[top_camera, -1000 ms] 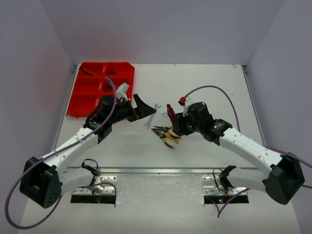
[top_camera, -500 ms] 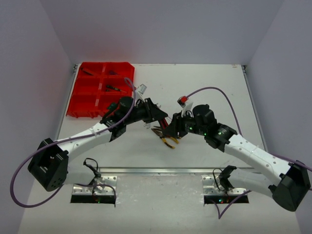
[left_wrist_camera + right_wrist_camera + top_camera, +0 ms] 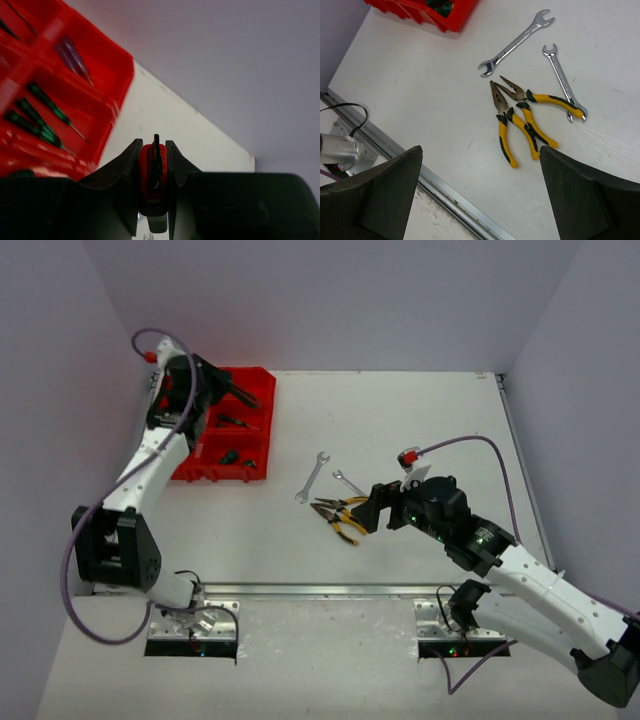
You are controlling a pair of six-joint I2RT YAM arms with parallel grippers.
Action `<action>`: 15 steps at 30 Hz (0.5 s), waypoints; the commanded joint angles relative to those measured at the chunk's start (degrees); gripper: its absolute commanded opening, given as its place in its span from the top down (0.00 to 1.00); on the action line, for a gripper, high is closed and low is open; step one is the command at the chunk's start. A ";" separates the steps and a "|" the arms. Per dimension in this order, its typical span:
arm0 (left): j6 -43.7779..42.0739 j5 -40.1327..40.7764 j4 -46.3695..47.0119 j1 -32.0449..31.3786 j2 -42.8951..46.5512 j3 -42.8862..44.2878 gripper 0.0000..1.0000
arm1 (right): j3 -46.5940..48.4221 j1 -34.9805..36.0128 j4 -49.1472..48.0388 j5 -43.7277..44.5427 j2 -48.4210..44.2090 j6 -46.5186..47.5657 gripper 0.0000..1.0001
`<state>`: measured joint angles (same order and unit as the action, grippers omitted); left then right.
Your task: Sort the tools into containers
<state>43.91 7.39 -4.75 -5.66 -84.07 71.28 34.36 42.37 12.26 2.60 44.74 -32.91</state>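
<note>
The left gripper (image 3: 152, 147) is pinching the red cutters (image 3: 147, 172) above the tray's (image 3: 117, 90) far end; it should be centring over one bin before releasing. The right gripper (image 3: 479, 170) is hanging spread wide over the pliers (image 3: 517, 125) on the table (image 3: 420, 90)
</note>
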 commanded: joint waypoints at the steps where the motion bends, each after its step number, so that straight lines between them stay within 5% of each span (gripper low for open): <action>1: -0.37 6.01 -3.14 15.72 -15.34 15.00 1.00 | -2.52 0.08 4.18 4.39 -5.12 0.41 0.01; 8: -10.11 -0.95 -3.19 24.21 -43.33 46.93 1.00 | -3.41 0.16 11.92 -4.71 -7.85 -0.73 0.01; 15: -9.06 -6.27 4.23 25.70 -53.20 52.60 1.00 | -3.73 0.08 11.40 -7.50 -10.63 -1.41 0.01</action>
<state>36.05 5.84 -6.61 20.90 -135.18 117.92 30.39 42.50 24.39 -2.52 35.23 -33.46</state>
